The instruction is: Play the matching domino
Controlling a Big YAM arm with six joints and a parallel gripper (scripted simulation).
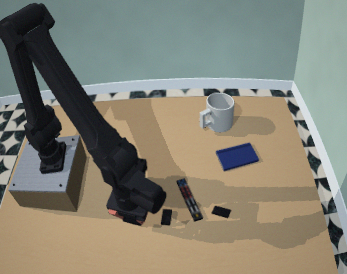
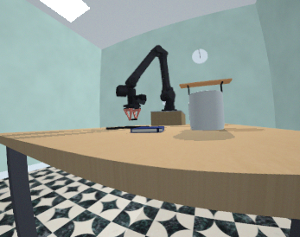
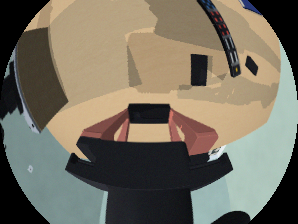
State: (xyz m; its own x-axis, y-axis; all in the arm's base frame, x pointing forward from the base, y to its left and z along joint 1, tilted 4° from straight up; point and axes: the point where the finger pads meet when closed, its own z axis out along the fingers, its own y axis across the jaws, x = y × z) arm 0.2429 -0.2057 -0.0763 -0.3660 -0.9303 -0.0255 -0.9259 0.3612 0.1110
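Note:
My gripper (image 2: 132, 118) (image 3: 149, 111) is shut on a black domino (image 3: 149, 114), held crosswise between the fingertips above the table. Its visible side shows no pips. In the top view the arm hides it. The line of dominoes (image 1: 189, 199) (image 3: 223, 36) lies face up to the right of the gripper, with blue and red pips toward its far end and a yellow pip at its near end. One face-down domino (image 1: 166, 217) (image 3: 199, 70) lies between the gripper and the line. Another face-down domino (image 1: 221, 212) (image 3: 251, 65) lies to the right of the line's near end.
A blue book (image 1: 237, 156) (image 2: 147, 129) lies behind and right of the line. A grey-white mug (image 1: 221, 115) (image 2: 207, 111) stands farther back. The arm's base box (image 1: 47, 172) (image 2: 168, 118) (image 3: 40, 75) is at the left.

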